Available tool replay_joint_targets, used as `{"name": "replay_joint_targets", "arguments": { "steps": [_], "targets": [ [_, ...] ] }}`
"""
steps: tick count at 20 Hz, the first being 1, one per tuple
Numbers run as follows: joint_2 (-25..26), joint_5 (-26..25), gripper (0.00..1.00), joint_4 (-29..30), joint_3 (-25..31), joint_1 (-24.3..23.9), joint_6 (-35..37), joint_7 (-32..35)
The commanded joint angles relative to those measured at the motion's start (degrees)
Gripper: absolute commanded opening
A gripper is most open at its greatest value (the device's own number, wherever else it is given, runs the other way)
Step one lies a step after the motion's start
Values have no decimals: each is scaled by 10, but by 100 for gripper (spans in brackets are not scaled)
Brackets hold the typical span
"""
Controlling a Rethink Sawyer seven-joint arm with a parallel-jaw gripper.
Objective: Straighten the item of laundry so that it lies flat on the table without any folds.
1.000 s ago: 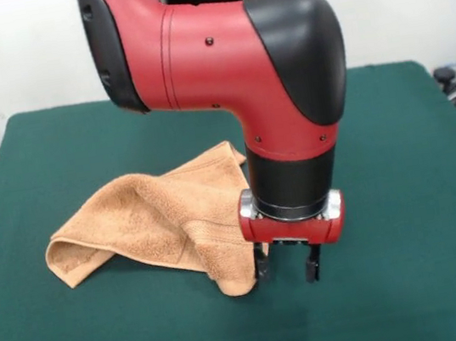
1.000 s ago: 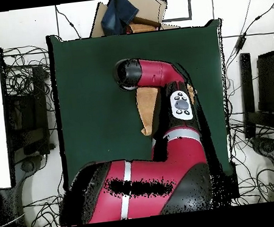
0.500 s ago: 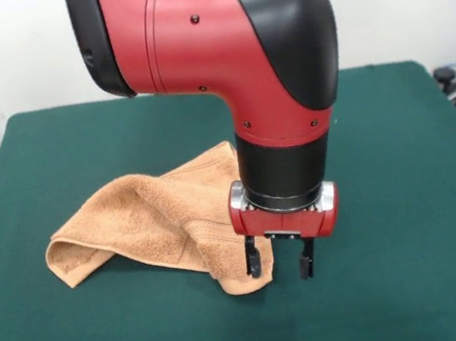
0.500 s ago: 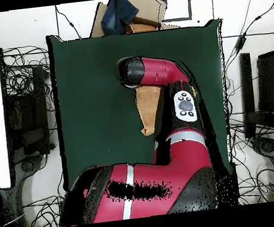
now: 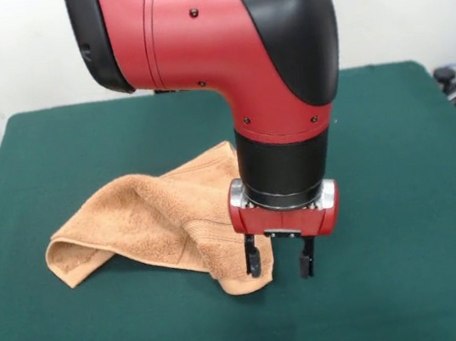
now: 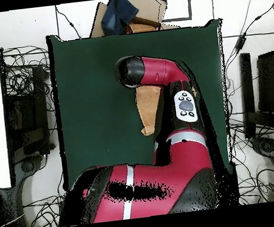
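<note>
The peach-orange towel (image 5: 150, 225) lies crumpled and folded over itself on the dark green table (image 5: 403, 196), left of centre, with one corner pointing toward the near edge. My gripper (image 5: 281, 260) hangs straight down just above the table at that near corner. Its jaws are open; one finger (image 5: 255, 261) stands in front of the towel's corner and the other finger (image 5: 307, 258) is over bare table. In the overhead view only a strip of the towel (image 6: 147, 108) shows on the table (image 6: 95, 98); the arm hides the gripper and the rest.
A cardboard box with a blue cloth (image 6: 129, 14) sits beyond the table's far edge in the overhead view. Cables and equipment (image 6: 31, 106) lie around the table's sides. The big red arm (image 5: 220, 60) covers the table's middle.
Over the last second the arm shifted a little to the left, with one finger still at the towel's near corner. The towel has not moved.
</note>
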Motion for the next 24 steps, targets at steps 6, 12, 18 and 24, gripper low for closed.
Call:
{"name": "replay_joint_targets", "arguments": {
  "steps": [6, 12, 18, 24],
  "targets": [
    [35, -28, 100, 63, 25, 3, -18, 41],
    [41, -29, 100, 60, 26, 4, -28, 41],
    [52, -27, 100, 52, 31, 3, -33, 41],
    [67, -26, 100, 34, 41, -2, -39, 29]
  ]
}}
